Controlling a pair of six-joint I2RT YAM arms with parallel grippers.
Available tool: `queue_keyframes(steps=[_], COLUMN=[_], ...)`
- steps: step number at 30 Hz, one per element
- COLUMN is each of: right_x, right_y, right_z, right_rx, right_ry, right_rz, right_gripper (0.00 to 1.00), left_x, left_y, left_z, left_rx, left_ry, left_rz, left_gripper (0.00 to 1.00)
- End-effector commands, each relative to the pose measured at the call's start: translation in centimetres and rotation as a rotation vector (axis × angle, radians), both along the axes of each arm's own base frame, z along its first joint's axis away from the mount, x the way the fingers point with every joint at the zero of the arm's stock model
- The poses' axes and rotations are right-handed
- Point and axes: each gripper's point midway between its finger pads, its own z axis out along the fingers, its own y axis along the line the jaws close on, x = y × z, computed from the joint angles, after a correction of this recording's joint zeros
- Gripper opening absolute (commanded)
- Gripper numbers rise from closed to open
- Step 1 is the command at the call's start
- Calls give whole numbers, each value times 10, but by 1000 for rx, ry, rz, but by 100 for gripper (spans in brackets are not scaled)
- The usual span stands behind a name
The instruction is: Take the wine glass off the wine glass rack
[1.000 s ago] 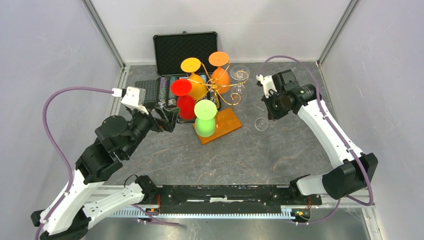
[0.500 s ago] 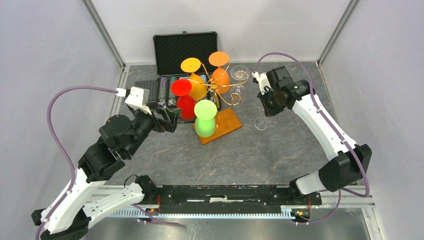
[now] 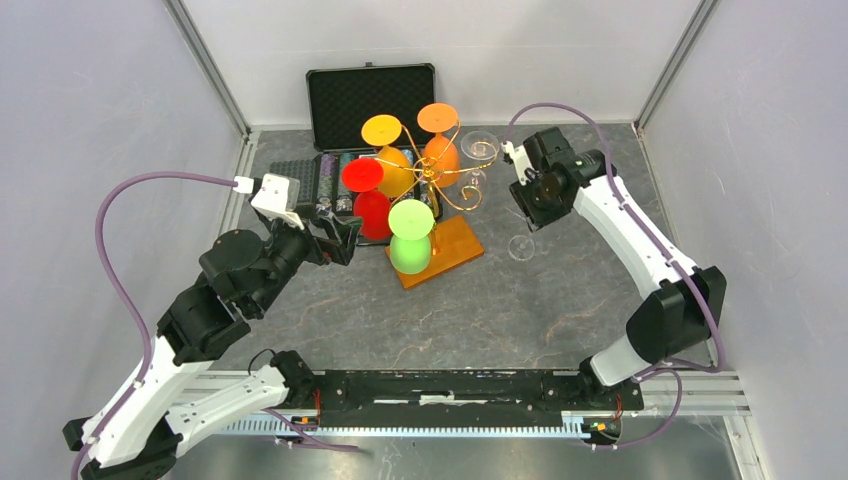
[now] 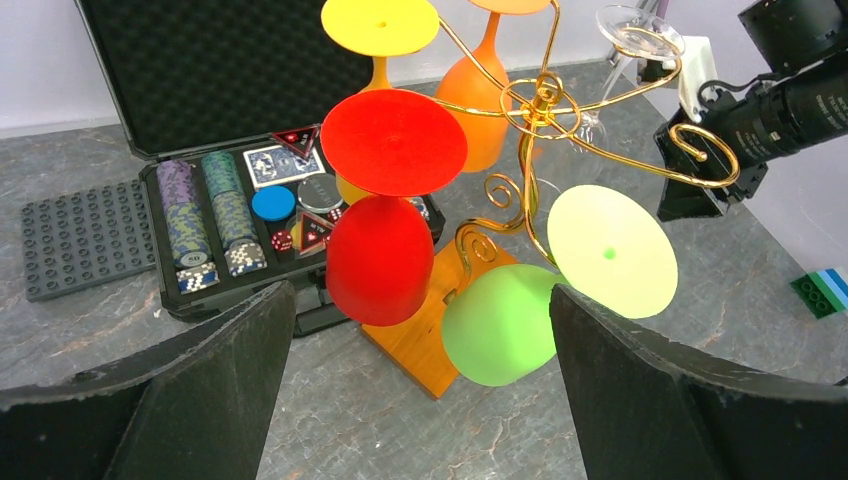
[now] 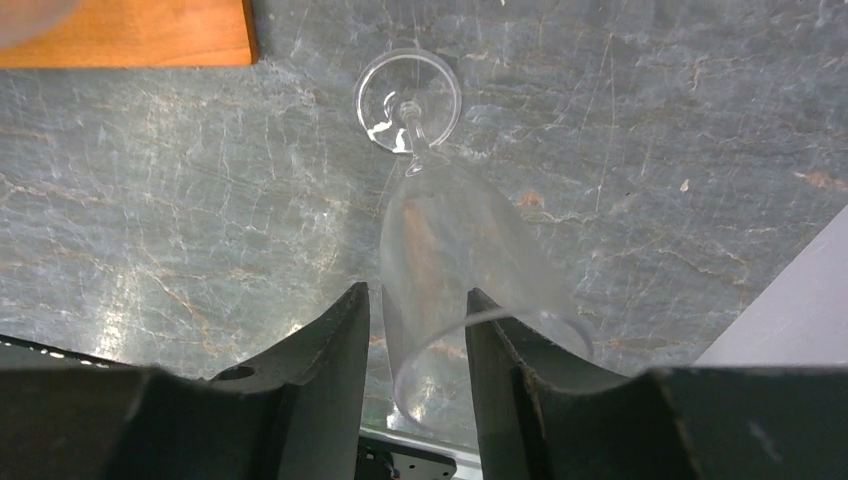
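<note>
The wine glass rack (image 3: 441, 181) is a golden wire stand on an orange-brown wooden base (image 3: 449, 244). Red (image 3: 371, 203), green (image 3: 411, 243), yellow (image 3: 389, 150) and orange (image 3: 438, 140) glasses hang on it upside down, and so does a clear one (image 3: 479, 148). A clear wine glass (image 3: 521, 246) stands upright on the table to the rack's right. My right gripper (image 3: 530, 218) hovers over its rim, open. In the right wrist view the rim wall of the glass (image 5: 450, 240) passes between the parted fingers (image 5: 345, 330). My left gripper (image 4: 422, 295) is wide open, facing the red glass (image 4: 380, 255) and the green glass (image 4: 497, 325).
An open black case of chips (image 3: 370, 100) sits behind the rack, with a dark studded plate (image 3: 295, 180) to its left. A small green and blue brick (image 4: 820, 290) lies at the right. Grey walls enclose the table.
The right gripper has opened from shut on the clear glass's rim and drawn slightly back; the glass stays standing. The left arm edged a little toward the rack.
</note>
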Motion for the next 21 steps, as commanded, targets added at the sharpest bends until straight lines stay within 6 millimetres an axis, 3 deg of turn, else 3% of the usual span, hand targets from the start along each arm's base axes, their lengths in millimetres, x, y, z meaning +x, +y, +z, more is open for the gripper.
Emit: queue_keyframes(steps=[1, 14, 21], right_x=[21, 56, 58], right_y=[5, 11, 14], right_z=[29, 86, 132], right_rx=[24, 86, 213], right_ry=[-85, -246, -427], right_rz=[-28, -139, -198], right_gripper=[45, 48, 62], left_x=[3, 4, 3], left_y=[0, 2, -2], left_z=[8, 7, 7], left_rx=[11, 22, 17], left_ry=[-43, -42, -32], left_rz=[2, 12, -7], left_gripper=[100, 100, 100])
